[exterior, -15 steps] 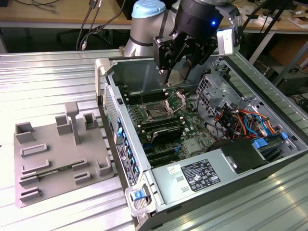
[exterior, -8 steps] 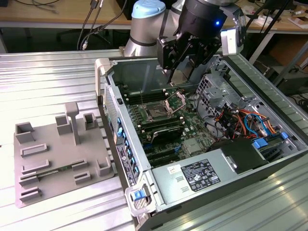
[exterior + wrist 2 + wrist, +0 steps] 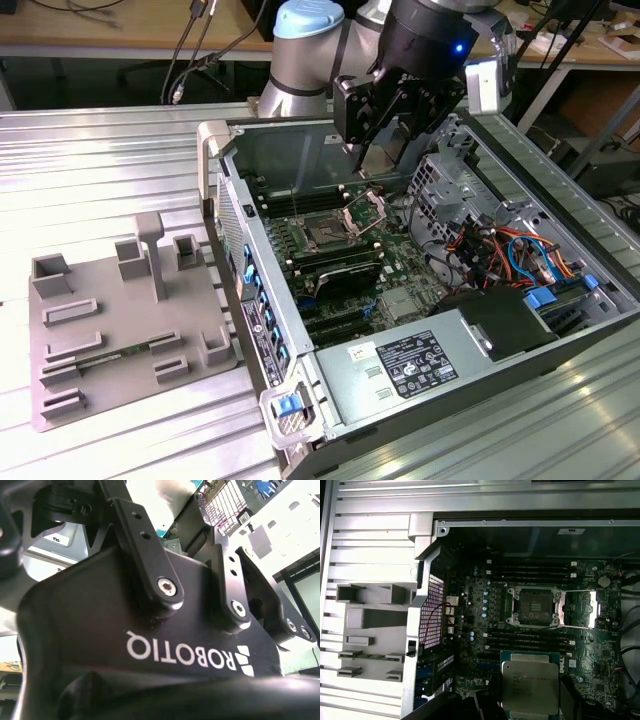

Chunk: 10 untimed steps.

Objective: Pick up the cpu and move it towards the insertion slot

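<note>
The gripper pinches the cpu, seen in the first wrist view near the insertion slot.

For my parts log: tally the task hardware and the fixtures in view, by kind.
cpu: 1
insertion slot: 1
grey tray: 1
computer case: 1
gripper: 1
Total: 5

White lettering crosses the black moulded casing; a white printed label on the grey metal box is illegibly small.
</note>
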Each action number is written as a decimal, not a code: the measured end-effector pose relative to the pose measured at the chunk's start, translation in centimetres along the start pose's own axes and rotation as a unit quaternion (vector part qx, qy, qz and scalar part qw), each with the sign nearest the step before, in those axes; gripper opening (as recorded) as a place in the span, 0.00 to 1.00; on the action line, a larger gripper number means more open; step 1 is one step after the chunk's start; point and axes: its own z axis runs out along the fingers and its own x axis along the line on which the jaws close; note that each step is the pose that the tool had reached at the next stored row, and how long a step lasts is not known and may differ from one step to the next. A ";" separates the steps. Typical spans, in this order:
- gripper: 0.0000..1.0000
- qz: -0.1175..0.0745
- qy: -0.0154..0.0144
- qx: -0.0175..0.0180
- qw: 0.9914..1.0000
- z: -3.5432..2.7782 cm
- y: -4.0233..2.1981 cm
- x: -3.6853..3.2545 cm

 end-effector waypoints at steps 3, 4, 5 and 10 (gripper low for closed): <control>0.55 0.000 0.000 0.000 1.000 0.00 -0.02 -0.33; 0.55 0.000 0.000 0.000 1.000 0.00 -0.03 -0.44; 0.55 0.000 0.000 0.000 1.000 0.00 -0.03 -0.50; 0.55 0.000 0.000 0.000 1.000 0.00 -0.06 -0.97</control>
